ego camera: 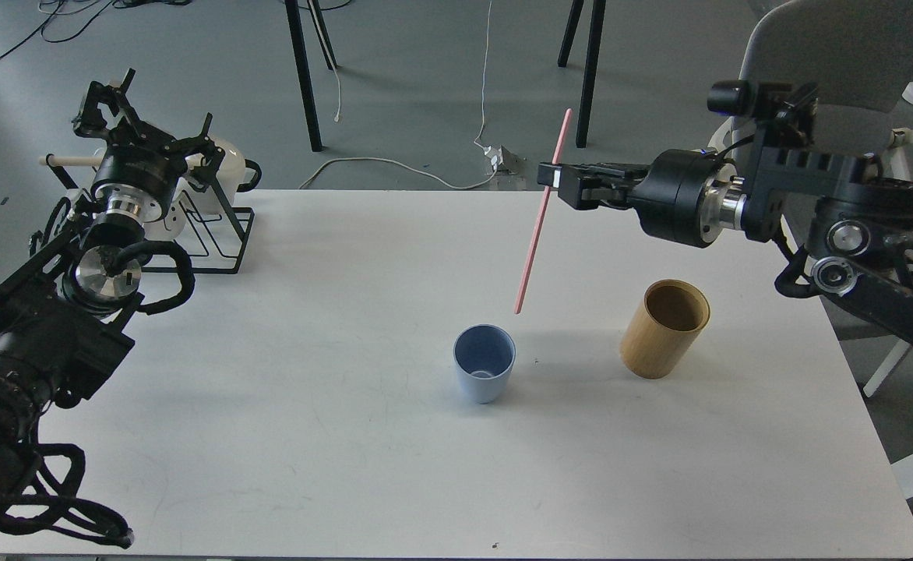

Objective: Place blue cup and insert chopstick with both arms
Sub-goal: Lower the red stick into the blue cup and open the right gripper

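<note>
Right end effector (551, 177) clamps the thin pink chopstick (542, 214); lower its tip steadily into the pale grey-blue tapering cup (484, 364) below-left. Left end effector (106, 97): grip unclear.

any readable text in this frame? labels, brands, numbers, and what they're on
None readable. The pale grey-blue handleless cup, thin pink chopstick, tan bamboo cylinder and white table show no print. Any markings on the black arms are too small to make out.
</note>
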Motion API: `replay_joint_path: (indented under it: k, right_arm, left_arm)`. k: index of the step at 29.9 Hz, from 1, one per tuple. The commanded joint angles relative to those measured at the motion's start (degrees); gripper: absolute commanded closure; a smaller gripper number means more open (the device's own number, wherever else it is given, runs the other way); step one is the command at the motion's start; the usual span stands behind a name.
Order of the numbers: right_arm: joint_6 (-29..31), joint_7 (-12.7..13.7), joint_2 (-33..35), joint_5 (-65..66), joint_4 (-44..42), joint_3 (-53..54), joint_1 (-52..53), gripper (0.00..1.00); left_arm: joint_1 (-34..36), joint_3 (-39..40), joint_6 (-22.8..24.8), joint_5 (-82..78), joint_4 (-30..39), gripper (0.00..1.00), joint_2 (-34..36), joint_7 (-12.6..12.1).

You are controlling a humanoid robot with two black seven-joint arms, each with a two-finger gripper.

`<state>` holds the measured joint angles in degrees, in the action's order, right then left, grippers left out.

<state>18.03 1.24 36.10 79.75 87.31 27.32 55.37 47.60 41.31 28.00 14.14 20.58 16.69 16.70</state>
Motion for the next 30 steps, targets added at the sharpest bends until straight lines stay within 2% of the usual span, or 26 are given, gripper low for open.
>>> replay_joint_path:
  k: [1,6,21,26,30]
  right_arm:
    - [-0.1,0.0,-5.1,0.2,-2.8,-3.2,-0.4,0.95]
    - [-0.4,-0.2,-8.6,3.2,-7.5,-5.6,-1.0,0.95]
    - [-0.7,-0.3,-11.2,5.4,-10.1,-6.5,-2.9,0.92]
    - [-0.7,-0.3,-11.3,5.5,-10.1,-6.5,-4.0,0.82]
    - [-0.6,-0.2,-11.3,5.5,-10.1,-6.5,-4.0,0.68]
  left_arm:
    - [0.1,0.1,0.0,0.0,0.1,0.01,0.0,0.0]
    - [0.1,0.1,0.0,0.0,0.1,0.01,0.1,0.0]
    - [0.0,0.1,0.0,0.0,0.0,0.01,0.1,0.0]
    - [0.0,0.1,0.0,0.0,0.0,0.01,0.1,0.1]
    - [0.0,0.1,0.0,0.0,0.0,0.01,0.3,0.1]
